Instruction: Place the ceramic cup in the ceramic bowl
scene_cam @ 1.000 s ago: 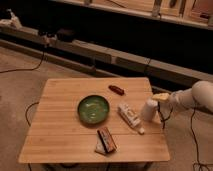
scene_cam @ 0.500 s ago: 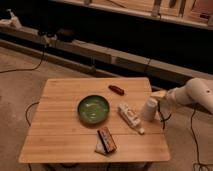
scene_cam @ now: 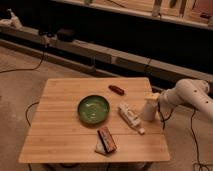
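The ceramic bowl (scene_cam: 93, 109), round and green-glazed, sits in the middle of the wooden table (scene_cam: 60, 125). The ceramic cup (scene_cam: 148, 111), small and white, is upright near the table's right edge, to the right of the bowl. My gripper (scene_cam: 152, 97) is right at the cup's top, at the end of the white arm (scene_cam: 189, 94) that reaches in from the right. A white printed tube (scene_cam: 130, 117) lies between the bowl and the cup.
A small red object (scene_cam: 116, 89) lies at the back of the table. A red and white snack package (scene_cam: 106, 141) lies near the front edge. Cables run over the floor, and a low dark ledge (scene_cam: 100, 50) runs behind the table.
The arm has moved left and a little down over the table's right edge, and the cup has stayed in the same place beside the white tube.
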